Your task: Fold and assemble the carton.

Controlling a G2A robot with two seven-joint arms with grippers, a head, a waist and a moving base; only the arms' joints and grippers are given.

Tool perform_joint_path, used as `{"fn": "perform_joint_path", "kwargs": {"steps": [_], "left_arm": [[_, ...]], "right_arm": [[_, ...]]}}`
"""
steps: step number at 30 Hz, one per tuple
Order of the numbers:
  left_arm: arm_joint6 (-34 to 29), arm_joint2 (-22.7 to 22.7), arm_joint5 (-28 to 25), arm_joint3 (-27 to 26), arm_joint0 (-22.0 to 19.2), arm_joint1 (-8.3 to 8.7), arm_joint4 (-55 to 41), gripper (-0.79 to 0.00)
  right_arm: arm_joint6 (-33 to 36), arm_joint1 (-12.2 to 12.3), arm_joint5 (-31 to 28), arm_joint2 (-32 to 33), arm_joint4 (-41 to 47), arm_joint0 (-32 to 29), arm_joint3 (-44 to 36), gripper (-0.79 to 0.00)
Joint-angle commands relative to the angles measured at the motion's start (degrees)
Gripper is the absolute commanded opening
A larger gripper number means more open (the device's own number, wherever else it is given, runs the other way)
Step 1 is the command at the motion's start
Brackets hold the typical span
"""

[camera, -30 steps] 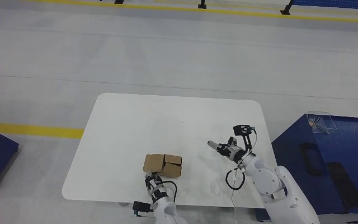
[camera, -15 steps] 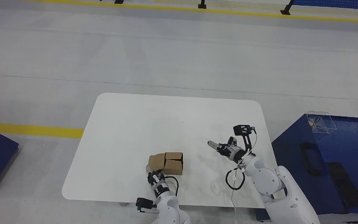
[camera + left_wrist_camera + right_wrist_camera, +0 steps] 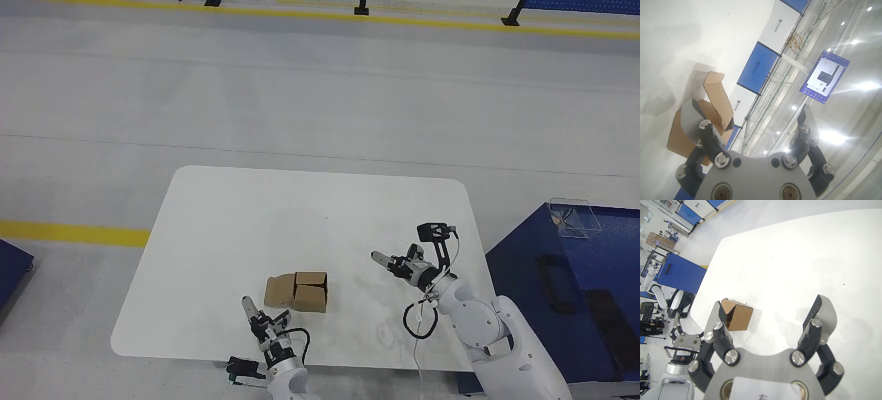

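The white counter [image 3: 300,210] carried the brown carton [image 3: 297,292] near its front edge, left of centre, with one flap sticking up and an end gaping open. Off to the carton's right, well apart, hung the right claw [image 3: 405,247], spread wide and gripping nothing. Just in front of the carton sat the left claw [image 3: 262,320], likewise released and empty.

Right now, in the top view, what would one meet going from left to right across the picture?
yellow floor line → carton → right gripper → blue cabinet
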Motion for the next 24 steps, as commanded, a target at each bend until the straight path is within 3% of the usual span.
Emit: {"fn": "perform_joint_path", "kwargs": {"steps": [1, 6, 8, 13, 17, 20, 24], "left_arm": [[-0.02, 0.0, 0.0, 0.0, 0.0, 0.0, 0.02, 0.0], [-0.66, -0.26, -0.37, -0.05, -0.01, 0.09, 1.19, 0.0], [0.21, -1.04, -2.33, 1.02, 0.68, 0.35, 10.34, 0.0], [2.39, -2.34, -1.05, -0.09, 2.24, 0.66, 24.02, 0.0], [-1.96, -3.62, 1.87, -1.07, 3.9, 1.46, 33.76, 0.0], [-8.79, -5.11, 4.48, -1.63, 4.74, 2.33, 38.65, 0.0], [-8.85, -5.9, 3.91, -2.51, 5.07, 2.53, 39.63, 0.0]], "right_arm": [[0.0, 0.0, 0.0, 0.0, 0.0, 0.0, 0.0, 0.0], [0.0, 0.0, 0.0, 0.0, 0.0, 0.0, 0.0, 0.0], [0.0, 0.0, 0.0, 0.0, 0.0, 0.0, 0.0, 0.0], [0.0, 0.0, 0.0, 0.0, 0.0, 0.0, 0.0, 0.0], [0.0, 0.0, 0.0, 0.0, 0.0, 0.0, 0.0, 0.0], [0.0, 0.0, 0.0, 0.0, 0.0, 0.0, 0.0, 0.0], [0.0, 0.0, 0.0, 0.0, 0.0, 0.0, 0.0, 0.0]]}}
